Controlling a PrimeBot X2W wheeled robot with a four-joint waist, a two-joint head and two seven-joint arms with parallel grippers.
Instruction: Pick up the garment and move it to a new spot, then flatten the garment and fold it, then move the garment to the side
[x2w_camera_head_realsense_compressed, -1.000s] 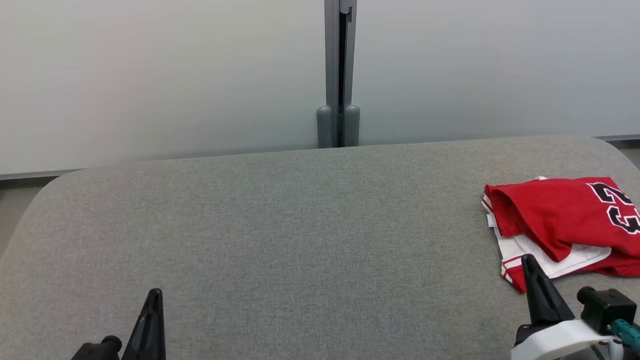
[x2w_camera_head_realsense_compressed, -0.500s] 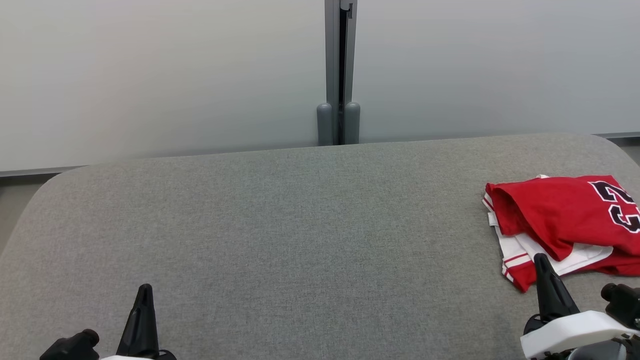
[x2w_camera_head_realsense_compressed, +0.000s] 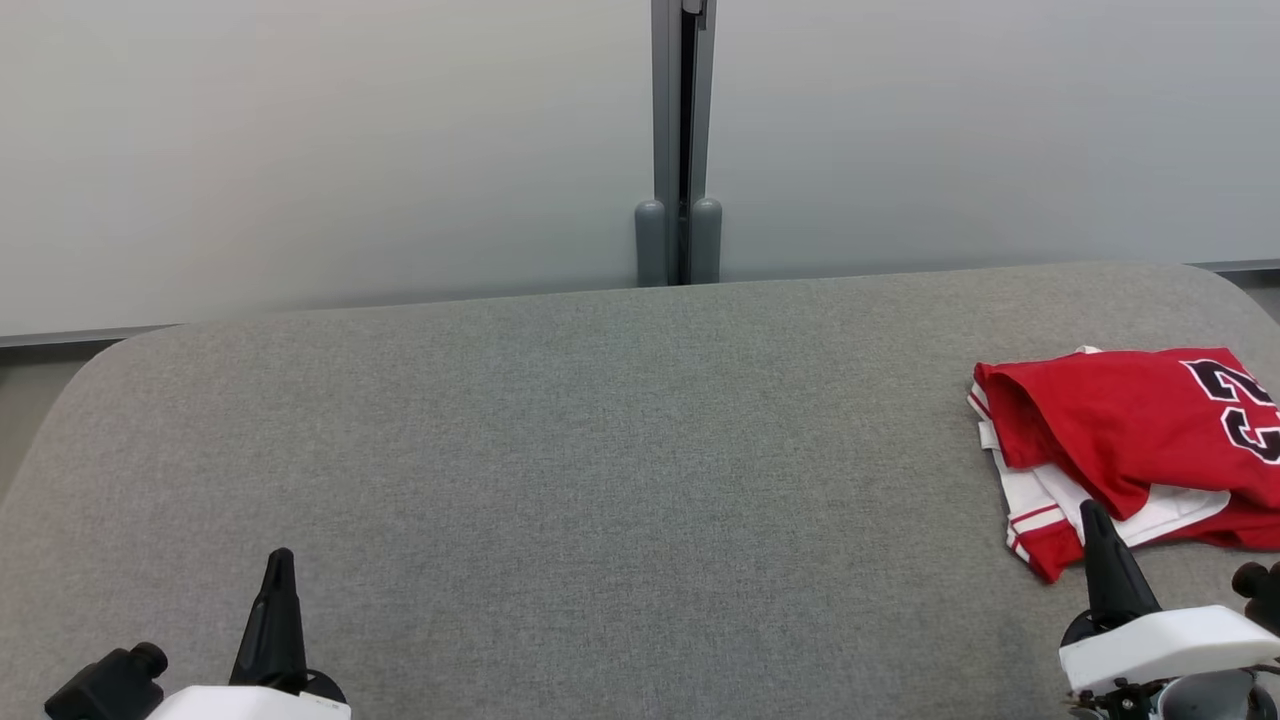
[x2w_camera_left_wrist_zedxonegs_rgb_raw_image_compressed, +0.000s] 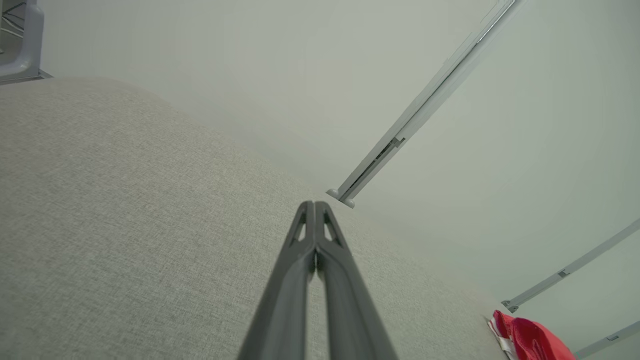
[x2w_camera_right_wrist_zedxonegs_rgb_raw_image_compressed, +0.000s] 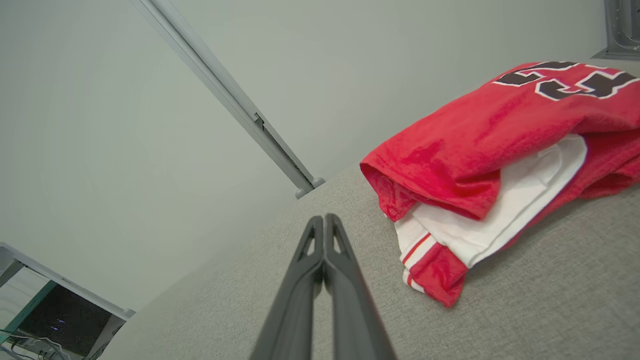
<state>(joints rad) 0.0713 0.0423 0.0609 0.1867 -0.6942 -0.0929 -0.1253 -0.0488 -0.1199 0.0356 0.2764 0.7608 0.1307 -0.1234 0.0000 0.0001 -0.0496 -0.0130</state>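
Observation:
A folded red and white garment (x2w_camera_head_realsense_compressed: 1120, 430) with black numerals lies at the right edge of the grey padded table (x2w_camera_head_realsense_compressed: 600, 450). It also shows in the right wrist view as the garment (x2w_camera_right_wrist_zedxonegs_rgb_raw_image_compressed: 480, 165), and its red corner (x2w_camera_left_wrist_zedxonegs_rgb_raw_image_compressed: 530, 340) peeks into the left wrist view. My right gripper (x2w_camera_head_realsense_compressed: 1092, 512) is shut, empty, its tip just in front of the garment's near edge. In its own view the right gripper (x2w_camera_right_wrist_zedxonegs_rgb_raw_image_compressed: 324, 218) points left of the cloth. My left gripper (x2w_camera_head_realsense_compressed: 280, 557) is shut and empty at the near left; its tips (x2w_camera_left_wrist_zedxonegs_rgb_raw_image_compressed: 314, 205) are pressed together above bare fabric.
A pale wall with a grey vertical post (x2w_camera_head_realsense_compressed: 680, 150) runs behind the table. The table's rounded far corners (x2w_camera_head_realsense_compressed: 120, 350) drop off at left and right. A dark screen (x2w_camera_right_wrist_zedxonegs_rgb_raw_image_compressed: 65, 320) sits low beyond the table in the right wrist view.
Both grippers have drifted slightly outward. The garment has stayed in place; the small upward shift of the scene is the camera's.

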